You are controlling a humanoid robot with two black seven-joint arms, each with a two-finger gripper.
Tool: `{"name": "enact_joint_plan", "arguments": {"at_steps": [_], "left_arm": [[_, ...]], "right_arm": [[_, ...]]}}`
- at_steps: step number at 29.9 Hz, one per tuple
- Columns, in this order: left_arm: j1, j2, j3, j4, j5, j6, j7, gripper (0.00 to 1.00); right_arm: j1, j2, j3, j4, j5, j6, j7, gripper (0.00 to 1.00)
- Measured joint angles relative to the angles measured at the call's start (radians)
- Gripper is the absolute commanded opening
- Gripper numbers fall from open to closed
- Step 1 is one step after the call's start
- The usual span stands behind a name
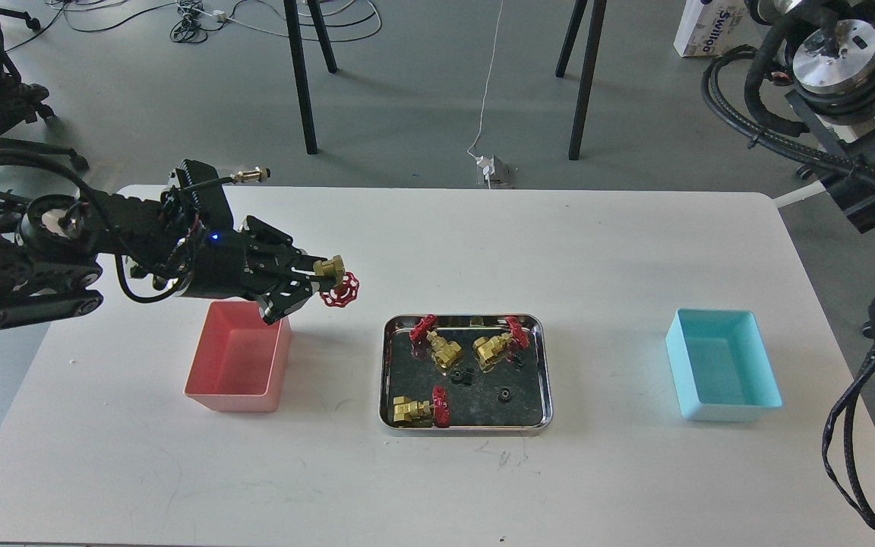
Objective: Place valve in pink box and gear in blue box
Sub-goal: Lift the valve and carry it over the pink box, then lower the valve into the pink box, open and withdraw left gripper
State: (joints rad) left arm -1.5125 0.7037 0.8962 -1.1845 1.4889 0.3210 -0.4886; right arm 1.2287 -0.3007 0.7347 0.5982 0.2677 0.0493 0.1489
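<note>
My left gripper (316,278) is shut on a brass valve (335,279) with a red handwheel and holds it in the air, just right of the pink box's (213,387) far right corner and left of the steel tray (544,372). Three more valves lie in the tray: one far left (437,346), one far right (497,343), one at the front left (418,408). The small black gear (505,394) lies in the tray's right half. The blue box (764,384) stands empty at the right. My right gripper is out of view; only the right arm's upper parts (832,53) show at the top right.
A blockier black piece (463,375) lies in the tray's middle. The white table (437,486) ends at its far edge just behind my left arm. Chair and table legs and cables stand on the floor beyond.
</note>
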Motion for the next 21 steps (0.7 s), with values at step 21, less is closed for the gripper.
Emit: {"name": "enact_joint_plan", "arguments": {"at_steps": [21], "left_arm": [[0.277,0.120,-0.090,0.119,0.109,0.018,0.000,0.18]], "right_arm": [[-0.084,0.005,0.001,0.004,-0.001,0.012,-0.003,1.00]]}}
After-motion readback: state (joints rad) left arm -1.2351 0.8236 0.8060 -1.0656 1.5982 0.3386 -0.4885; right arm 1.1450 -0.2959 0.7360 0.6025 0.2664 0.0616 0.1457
